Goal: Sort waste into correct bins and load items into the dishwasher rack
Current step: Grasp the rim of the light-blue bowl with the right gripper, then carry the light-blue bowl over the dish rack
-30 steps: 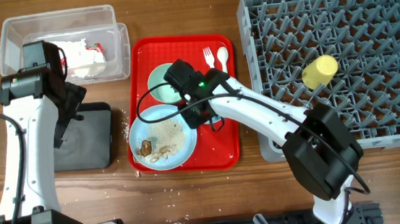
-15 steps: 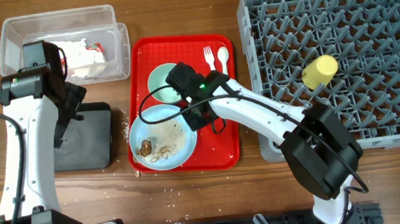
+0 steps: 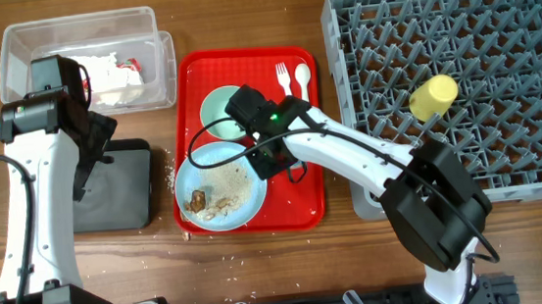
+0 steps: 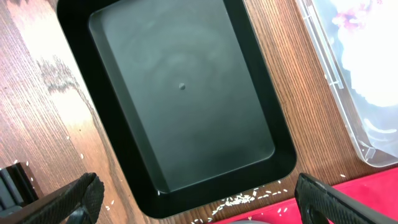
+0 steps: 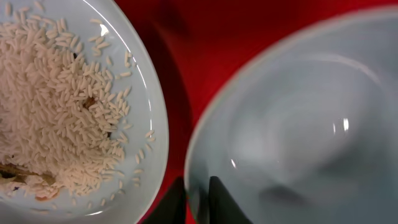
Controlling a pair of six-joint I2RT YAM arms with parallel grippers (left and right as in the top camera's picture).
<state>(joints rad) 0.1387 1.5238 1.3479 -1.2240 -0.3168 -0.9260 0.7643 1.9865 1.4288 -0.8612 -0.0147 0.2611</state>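
Observation:
My right gripper (image 3: pixel 245 127) (image 5: pixel 198 200) is shut on the rim of the light blue bowl (image 3: pixel 218 105) (image 5: pixel 298 124), one finger inside and one outside. Beside it lies the light blue plate (image 3: pixel 220 188) (image 5: pixel 62 93), holding white rice and brown scraps (image 3: pixel 198 200). Both rest on the red tray (image 3: pixel 299 194). A white fork (image 3: pixel 283 75) and spoon (image 3: pixel 301 76) lie at the tray's far right. A yellow-green cup (image 3: pixel 433 95) lies in the grey dishwasher rack (image 3: pixel 456 18). My left gripper (image 3: pixel 101 147) (image 4: pixel 202 208) hangs open over the black tray (image 3: pixel 117 190) (image 4: pixel 180 87).
The clear tub (image 3: pixel 20 41) (image 4: pixel 348 81) at the far left holds crumpled white napkins (image 3: pixel 107 73) with a red scrap. Rice grains (image 3: pixel 169 166) (image 4: pixel 239 199) are scattered on the wood between the black tray and the red tray.
The right jaws have closed onto the light blue bowl's rim. Neither arm has visibly shifted, and the left gripper stays open.

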